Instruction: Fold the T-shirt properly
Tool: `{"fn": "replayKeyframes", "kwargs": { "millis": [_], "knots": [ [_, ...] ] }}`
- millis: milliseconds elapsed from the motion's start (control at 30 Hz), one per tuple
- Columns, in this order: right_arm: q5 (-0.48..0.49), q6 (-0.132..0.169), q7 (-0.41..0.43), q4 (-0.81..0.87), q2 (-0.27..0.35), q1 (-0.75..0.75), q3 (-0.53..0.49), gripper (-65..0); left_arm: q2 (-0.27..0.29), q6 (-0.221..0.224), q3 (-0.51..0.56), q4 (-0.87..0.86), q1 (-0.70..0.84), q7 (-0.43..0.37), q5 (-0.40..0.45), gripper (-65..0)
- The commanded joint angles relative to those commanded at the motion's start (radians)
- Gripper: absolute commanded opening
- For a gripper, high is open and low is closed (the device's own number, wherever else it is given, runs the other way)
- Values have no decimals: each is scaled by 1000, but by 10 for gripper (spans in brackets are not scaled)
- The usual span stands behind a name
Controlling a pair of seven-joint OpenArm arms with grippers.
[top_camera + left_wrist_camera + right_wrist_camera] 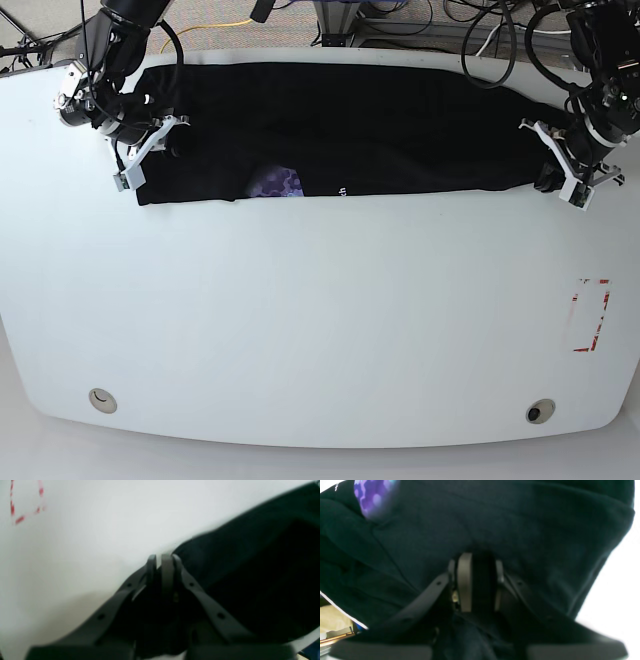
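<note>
T-shirt: a large black cloth T-shirt (340, 125) lies folded into a long horizontal band across the far part of the desk, its near edge running almost straight from one arm to the other.
Print: a purple patch (276, 182) with a scrap of white lettering (343, 190) just beside it shows at the band's near edge, towards the base view's left; the same purple patch (371, 497) appears blurred at the upper left of the right wrist view.
Right tool: the right tool (165, 140), on the base view's left, sits at that end of the band; in the right wrist view its grey fingers (465, 580) stand a little apart with black cloth filling the gap between them, clamped on the T-shirt (495, 517).
Left tool: the left tool (550, 170), on the base view's right, sits at the other end of the band; in the left wrist view the left tool's (163, 558) fingers (167, 572) are drawn together at the cloth's corner, with dark fabric (250, 567) spreading to the right. The blur hides whether cloth is actually pinched between them.
Desk: a white rounded desk (320, 330) carries the shirt.
Marking: a red dashed rectangle (591, 315) is drawn near the desk's right edge, well apart from the shirt.
Fittings: two small round fittings (100, 400) sit in the desk's near corners.
</note>
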Motion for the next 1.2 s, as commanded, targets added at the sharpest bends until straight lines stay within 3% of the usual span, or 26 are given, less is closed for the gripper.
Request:
{"fn": "replayKeyframes", "kwargs": {
  "millis": [133, 233, 367, 433, 600, 733, 833, 900, 1033, 1200],
  "knots": [
    [-2, 0, 0, 0, 0, -8, 0, -533, -31, 0, 3, -34, 35, 0, 40, -626],
    [-2, 0, 2, 0, 0, 0, 0, -533, -31, 0, 5, -69, 34, 0, 81, -543],
    [-2, 0, 2, 2, 0, -3, 0, -533, -31, 0, 0, -84, 40, 0, 115, -378],
    [-2, 0, 2, 0, 0, -2, 0, -533, -32, 0, -3, -84, 40, 3, 118, -338],
    [-2, 0, 2, 2, -2, 2, 0, -533, -35, 0, 0, -66, 43, 11, 120, -328],
    [-2, 0, 2, 0, -2, 2, 0, -533, -81, 0, 26, -64, 54, 101, 120, -328],
    [-2, 0, 2, 0, -2, 2, 0, -533, -89, 0, 26, -57, 43, 117, 107, -328],
    [-2, 0, 2, 5, -2, 2, 0, -533, -84, 0, -21, -44, 41, 117, 75, -326],
    [-2, 0, 2, 0, -2, 0, 0, -533, -58, 0, -149, -55, 6, 130, -87, -325],
    [-2, 0, 2, 3, -2, -2, 0, -533, -51, 0, -77, -120, -138, 282, -95, -325]
  ]
}}
